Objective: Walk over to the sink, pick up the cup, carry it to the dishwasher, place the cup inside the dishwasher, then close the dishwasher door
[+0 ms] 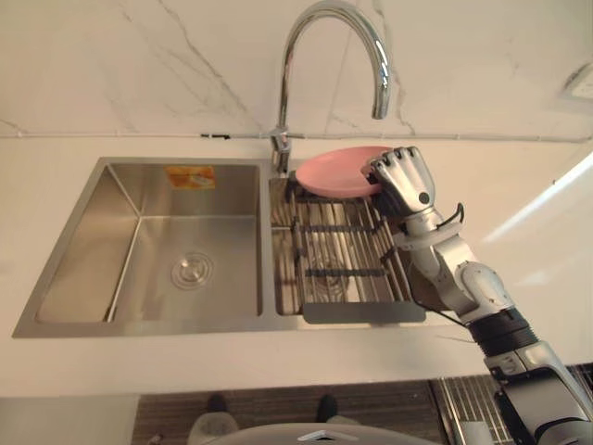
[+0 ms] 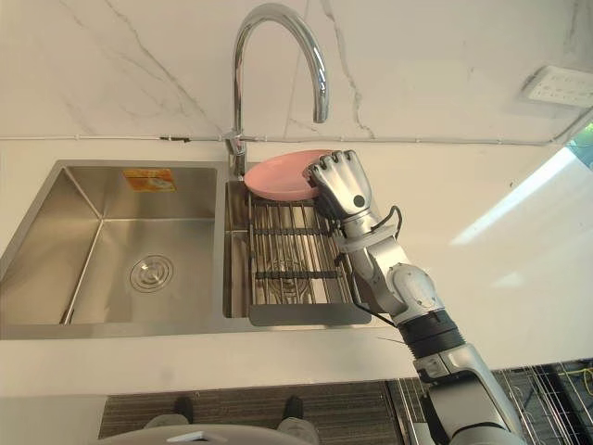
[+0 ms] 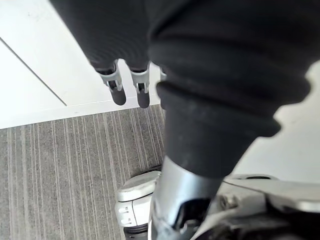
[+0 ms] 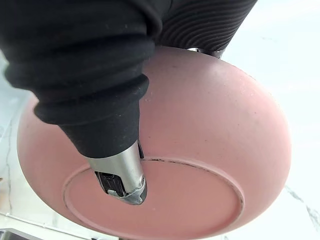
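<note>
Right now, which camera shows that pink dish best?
The right wrist view: the pink dish shows close up, underside and base ring clear. The eye views catch its rim over the rack, partly behind the right hand.

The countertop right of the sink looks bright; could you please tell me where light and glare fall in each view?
Left eye view: a diagonal band of light washes out the countertop beside the right hand; highlights streak the faucet. Right wrist view: the pink dish is evenly lit, without glare. Left wrist view: the left hand hangs over an evenly lit floor.
</note>
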You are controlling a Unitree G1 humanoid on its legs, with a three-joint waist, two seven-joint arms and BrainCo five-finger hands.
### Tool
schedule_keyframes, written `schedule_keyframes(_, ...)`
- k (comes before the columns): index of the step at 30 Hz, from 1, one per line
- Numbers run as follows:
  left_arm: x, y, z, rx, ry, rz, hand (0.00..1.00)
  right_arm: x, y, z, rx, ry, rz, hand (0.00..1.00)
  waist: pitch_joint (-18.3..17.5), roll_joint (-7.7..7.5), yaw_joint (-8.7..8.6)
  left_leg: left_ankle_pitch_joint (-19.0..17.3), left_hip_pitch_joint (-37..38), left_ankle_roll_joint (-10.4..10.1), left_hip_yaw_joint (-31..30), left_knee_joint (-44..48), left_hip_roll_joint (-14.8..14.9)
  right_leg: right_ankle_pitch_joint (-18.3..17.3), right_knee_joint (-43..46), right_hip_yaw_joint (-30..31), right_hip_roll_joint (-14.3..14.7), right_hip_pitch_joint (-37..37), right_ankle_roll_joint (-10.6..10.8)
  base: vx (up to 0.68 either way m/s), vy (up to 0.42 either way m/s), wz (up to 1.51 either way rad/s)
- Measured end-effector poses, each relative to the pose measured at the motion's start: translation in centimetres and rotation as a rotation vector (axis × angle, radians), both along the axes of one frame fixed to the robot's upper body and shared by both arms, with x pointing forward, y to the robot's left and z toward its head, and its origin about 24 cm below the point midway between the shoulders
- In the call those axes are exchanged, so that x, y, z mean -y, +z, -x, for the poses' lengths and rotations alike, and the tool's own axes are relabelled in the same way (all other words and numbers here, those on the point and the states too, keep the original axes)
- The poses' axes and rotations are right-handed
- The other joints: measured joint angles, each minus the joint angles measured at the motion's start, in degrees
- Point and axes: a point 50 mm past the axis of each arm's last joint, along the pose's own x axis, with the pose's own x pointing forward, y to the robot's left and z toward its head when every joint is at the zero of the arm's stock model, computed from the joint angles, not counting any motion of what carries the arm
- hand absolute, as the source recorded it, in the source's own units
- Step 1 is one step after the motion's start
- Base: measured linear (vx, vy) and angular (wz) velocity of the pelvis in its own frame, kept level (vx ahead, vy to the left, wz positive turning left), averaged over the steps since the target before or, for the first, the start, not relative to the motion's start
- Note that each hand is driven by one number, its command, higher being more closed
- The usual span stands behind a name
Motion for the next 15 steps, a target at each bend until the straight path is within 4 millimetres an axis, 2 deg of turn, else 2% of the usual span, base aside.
schedule_keyframes(6, -0.1, 0.0, 0.6, -0.014, 0.004, -0.001, 0.00, 1.2, 1.6, 0.9, 0.053, -0.016, 0.001, 1.00, -0.8, -0.25, -1.01, -0.3, 0.3, 0.0, 0.6, 0.0, 0.0, 0.1, 0.0, 0.5, 0.0, -0.1, 0.1, -0.01, -0.002, -0.06)
schedule_keyframes(9, -0.1, 0.0, 0.8, -0.020, 0.004, -0.002, 0.00, 2.6, 2.1, 2.1, 0.075, -0.048, -0.011, 1.00, -1.4, -0.39, -1.09, -0.8, 1.0, -0.1, 2.0, 0.0, 0.0, 0.2, 0.0, 1.9, 0.0, -0.3, 0.1, 0.00, 0.003, -0.22)
schedule_keyframes(13, -0.1, -0.1, 1.5, -0.041, 0.001, -0.004, 0.00, 4.0, 2.0, 3.3, 0.082, -0.081, -0.013, 1.00, -2.3, -0.55, -2.47, -1.4, 1.5, -0.1, 3.7, 0.0, 0.0, 0.2, 0.0, 3.5, 0.1, -1.0, 0.1, -0.01, 0.003, -0.23)
schedule_keyframes(15, -0.1, -0.1, 1.7, -0.047, 0.003, -0.005, 0.00, 5.4, 1.5, 4.1, 0.066, -0.134, -0.019, 1.00, -2.8, -0.65, -3.16, -2.0, 2.4, -0.3, 5.2, 0.0, 0.0, 0.2, 0.0, 4.9, 0.2, -1.1, 0.1, -0.01, 0.005, -0.28)
